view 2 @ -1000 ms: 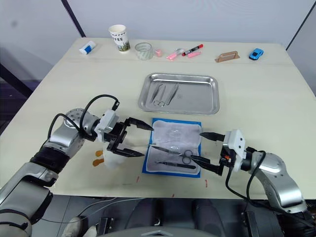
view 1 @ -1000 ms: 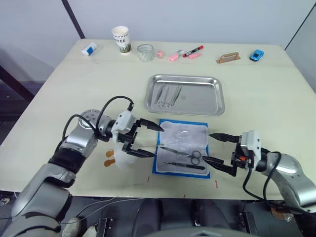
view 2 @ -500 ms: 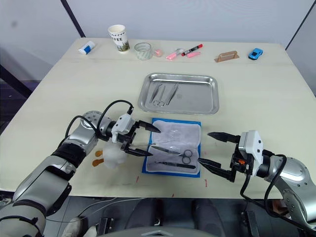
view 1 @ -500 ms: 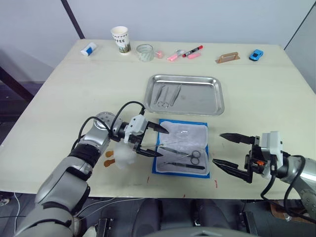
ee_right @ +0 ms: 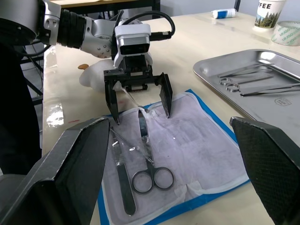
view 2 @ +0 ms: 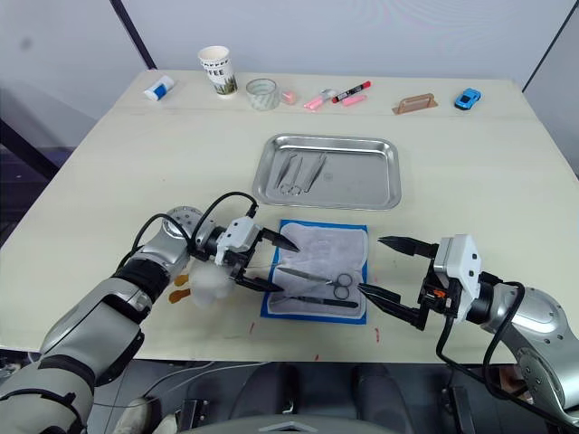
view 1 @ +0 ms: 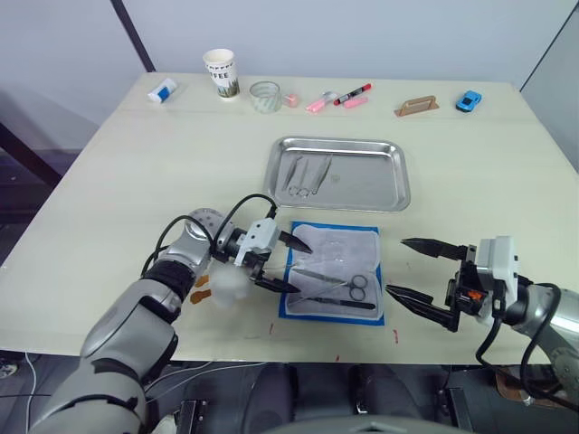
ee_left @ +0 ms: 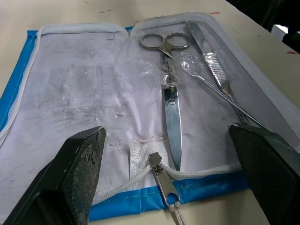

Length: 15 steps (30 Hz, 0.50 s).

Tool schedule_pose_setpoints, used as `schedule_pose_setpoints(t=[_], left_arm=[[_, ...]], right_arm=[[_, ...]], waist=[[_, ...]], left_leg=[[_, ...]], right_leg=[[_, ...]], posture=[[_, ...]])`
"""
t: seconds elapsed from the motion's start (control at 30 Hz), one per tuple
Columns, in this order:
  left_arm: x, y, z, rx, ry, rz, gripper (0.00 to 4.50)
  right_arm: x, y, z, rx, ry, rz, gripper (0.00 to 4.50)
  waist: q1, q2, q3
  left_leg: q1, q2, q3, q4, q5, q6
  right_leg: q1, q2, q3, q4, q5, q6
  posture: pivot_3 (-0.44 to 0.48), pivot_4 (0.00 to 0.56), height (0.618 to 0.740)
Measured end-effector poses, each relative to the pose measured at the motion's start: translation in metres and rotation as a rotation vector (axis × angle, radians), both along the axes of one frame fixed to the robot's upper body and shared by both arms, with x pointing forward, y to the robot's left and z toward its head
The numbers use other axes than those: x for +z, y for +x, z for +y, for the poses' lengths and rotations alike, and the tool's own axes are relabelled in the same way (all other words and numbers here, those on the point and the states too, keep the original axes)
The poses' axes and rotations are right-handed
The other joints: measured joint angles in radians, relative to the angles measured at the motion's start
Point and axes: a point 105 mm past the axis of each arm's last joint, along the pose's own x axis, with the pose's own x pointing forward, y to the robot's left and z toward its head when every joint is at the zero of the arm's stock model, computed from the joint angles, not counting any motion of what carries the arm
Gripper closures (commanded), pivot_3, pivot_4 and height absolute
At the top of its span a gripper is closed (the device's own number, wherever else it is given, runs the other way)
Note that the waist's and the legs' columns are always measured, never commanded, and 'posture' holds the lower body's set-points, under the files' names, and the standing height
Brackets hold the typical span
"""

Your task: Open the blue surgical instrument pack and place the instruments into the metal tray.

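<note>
Blue surgical instrument pack (view 1: 333, 270) lies unzipped and spread flat at the near-centre of the table (view 1: 136, 172), pale lining up, just near of the metal tray (view 1: 391, 177). Flat lay leaves its contents exposed for picking.

Left gripper (view 1: 288, 264) hovers at the pack's left edge, fingers spread wide and holding nothing; its wrist view looks along the lining, zipper pull (ee_left: 163, 183) between the fingertips. Judged: lined up to take the scissors (ee_left: 170, 108).

Right gripper (view 1: 412, 267) waits just right of the pack, jaws parted, empty, clear of the fabric. Judged: standing off to give the left arm room.

Containers:
- Pack: scissors with ring handles toward the right, plus a scalpel-type handle and a thin probe beside them, partly under a clear strap.
- Tray: a few slim instruments (view 1: 308, 174) in its left part; the rest bare.

Task judged partly done: pack open, some tools transferred, some remaining.

Far edge: paper cup (view 1: 220, 70), marker pens (view 1: 340, 98), small blue toy car (view 1: 469, 100), all well apart from the work.
</note>
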Motion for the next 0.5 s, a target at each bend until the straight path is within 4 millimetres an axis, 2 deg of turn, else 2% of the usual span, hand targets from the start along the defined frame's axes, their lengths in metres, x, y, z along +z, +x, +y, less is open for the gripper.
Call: schedule_pose_setpoints(t=[0.5], left_arm=[[-0.004,0.000,-0.002,-0.016,-0.008,-0.005,0.07]], right_arm=[[-0.007,0.007,0.011,0.069,-0.023,0.004,0.00]], waist=[[0.004,0.001,-0.002]], left_leg=[[0.001,-0.001,-0.001,0.000,0.000,0.000]], right_leg=[[0.002,0.000,0.000,0.000,0.000,0.000]], posture=[[0.000,0.150,0.718]])
